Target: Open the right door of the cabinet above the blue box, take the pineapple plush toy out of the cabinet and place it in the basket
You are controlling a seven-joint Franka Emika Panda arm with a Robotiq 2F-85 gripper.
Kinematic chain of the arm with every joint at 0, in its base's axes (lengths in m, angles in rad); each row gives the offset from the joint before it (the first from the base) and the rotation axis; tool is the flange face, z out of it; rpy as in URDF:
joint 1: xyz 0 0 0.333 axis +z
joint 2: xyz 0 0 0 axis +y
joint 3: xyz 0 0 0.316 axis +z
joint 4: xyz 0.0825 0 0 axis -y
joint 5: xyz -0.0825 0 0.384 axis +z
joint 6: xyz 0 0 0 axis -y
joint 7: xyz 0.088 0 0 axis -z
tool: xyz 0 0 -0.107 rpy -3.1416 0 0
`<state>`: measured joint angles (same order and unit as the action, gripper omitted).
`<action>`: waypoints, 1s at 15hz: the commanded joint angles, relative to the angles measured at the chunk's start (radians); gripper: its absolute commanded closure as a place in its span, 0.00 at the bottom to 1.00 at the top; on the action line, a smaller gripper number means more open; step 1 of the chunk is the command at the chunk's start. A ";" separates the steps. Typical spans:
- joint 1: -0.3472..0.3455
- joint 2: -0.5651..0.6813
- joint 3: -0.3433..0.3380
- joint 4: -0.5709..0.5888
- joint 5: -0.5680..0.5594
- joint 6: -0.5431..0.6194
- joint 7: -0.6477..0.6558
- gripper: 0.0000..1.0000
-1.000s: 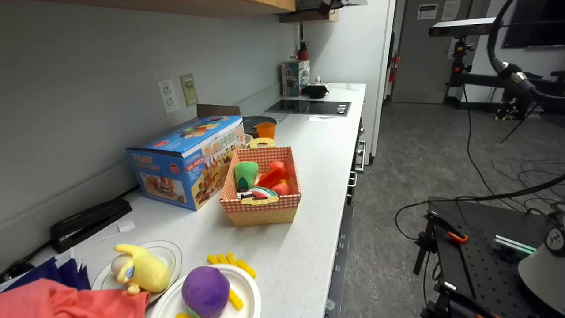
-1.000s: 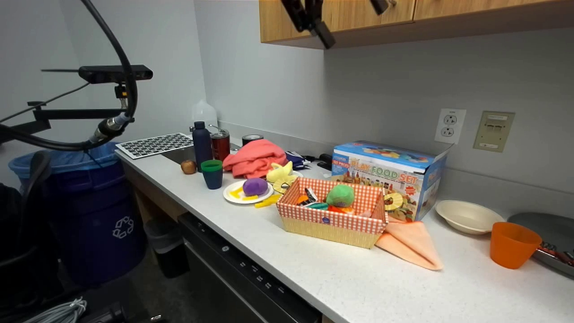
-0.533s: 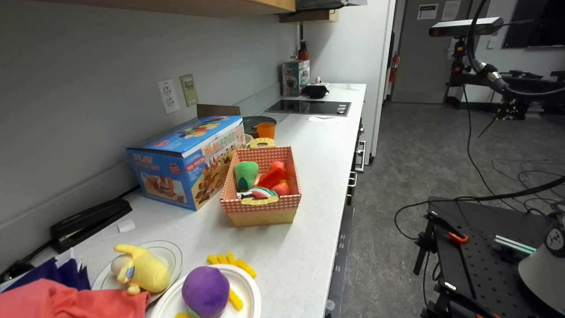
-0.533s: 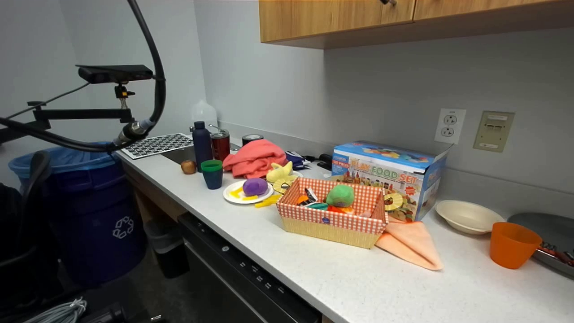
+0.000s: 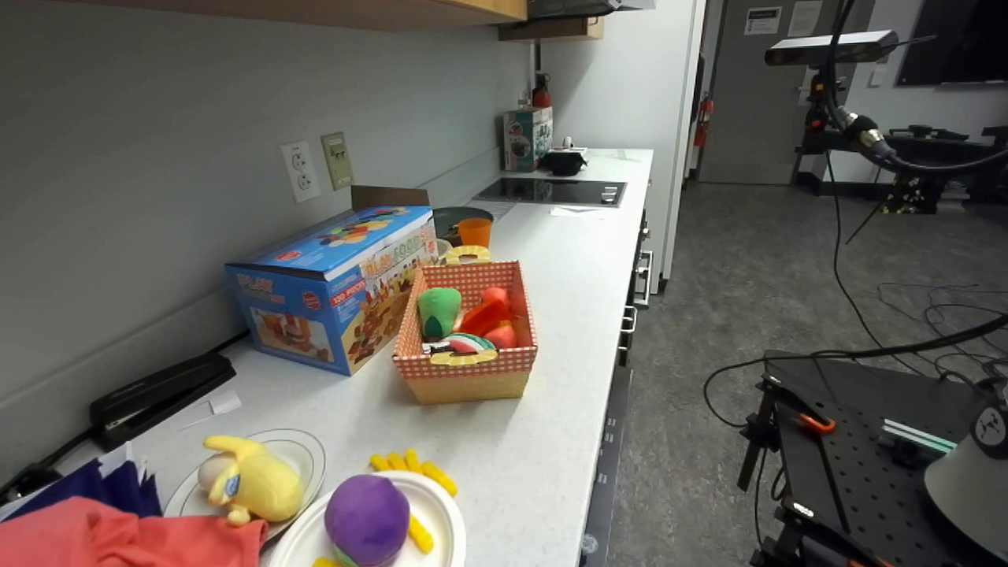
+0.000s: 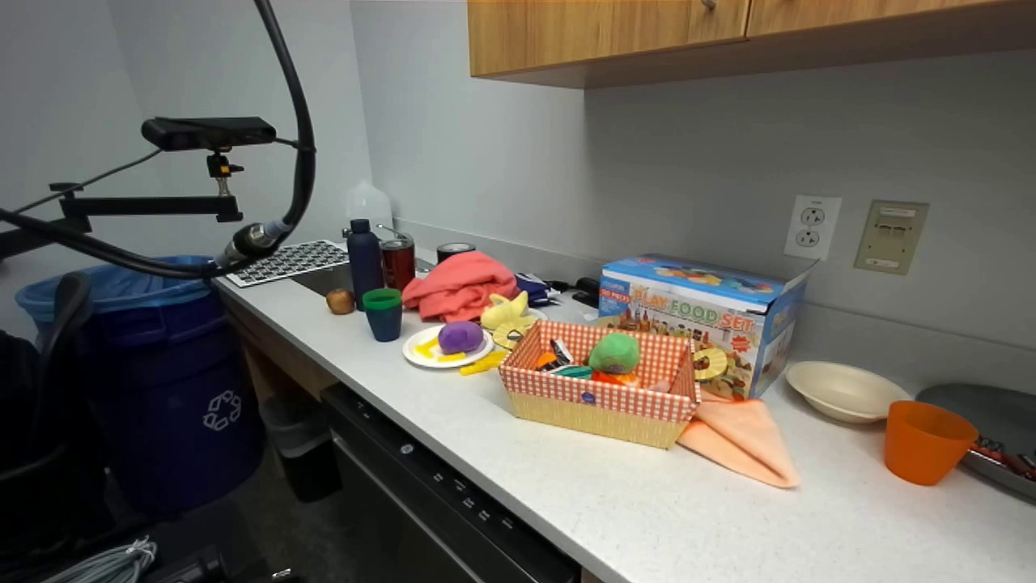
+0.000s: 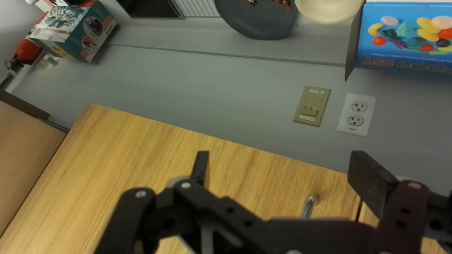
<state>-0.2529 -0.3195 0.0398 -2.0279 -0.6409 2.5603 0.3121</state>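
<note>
Wrist view: jaws, spread, holding nothing; right cabinet door [image 7: 148, 158], shut; metal handle [image 7: 309, 206], slim, likely to slip if I close off-centre; pineapple plush toy, unseen, presumably inside.

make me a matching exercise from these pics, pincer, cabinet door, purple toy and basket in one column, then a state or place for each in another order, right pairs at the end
Column one:
1) pincer
2) cabinet door
3) purple toy
4) basket

Column two:
A) shut, with a metal handle
B) red-checked lining, a green toy inside
C) open wide
D) on a white plate

Right pairs: 1-C, 2-A, 3-D, 4-B
</note>
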 commanded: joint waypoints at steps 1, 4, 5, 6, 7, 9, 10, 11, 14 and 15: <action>-0.011 0.036 -0.008 0.048 -0.015 0.095 0.100 0.00; -0.037 0.074 -0.003 0.094 -0.025 0.178 0.185 0.00; -0.046 0.090 0.000 0.107 -0.030 0.207 0.212 0.00; -0.056 0.111 0.003 0.125 -0.037 0.232 0.243 0.00; -0.064 0.129 0.006 0.141 -0.043 0.253 0.268 0.00; -0.071 0.165 0.009 0.167 -0.046 0.282 0.309 0.00; -0.074 0.182 0.010 0.179 -0.056 0.295 0.327 0.00; -0.076 0.197 0.010 0.191 -0.067 0.306 0.344 0.00; -0.090 0.238 0.010 0.235 -0.155 0.323 0.420 0.00; -0.092 0.245 0.009 0.248 -0.194 0.317 0.447 0.00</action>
<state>-0.3148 -0.1228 0.0359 -1.8524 -0.7332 2.8595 0.6717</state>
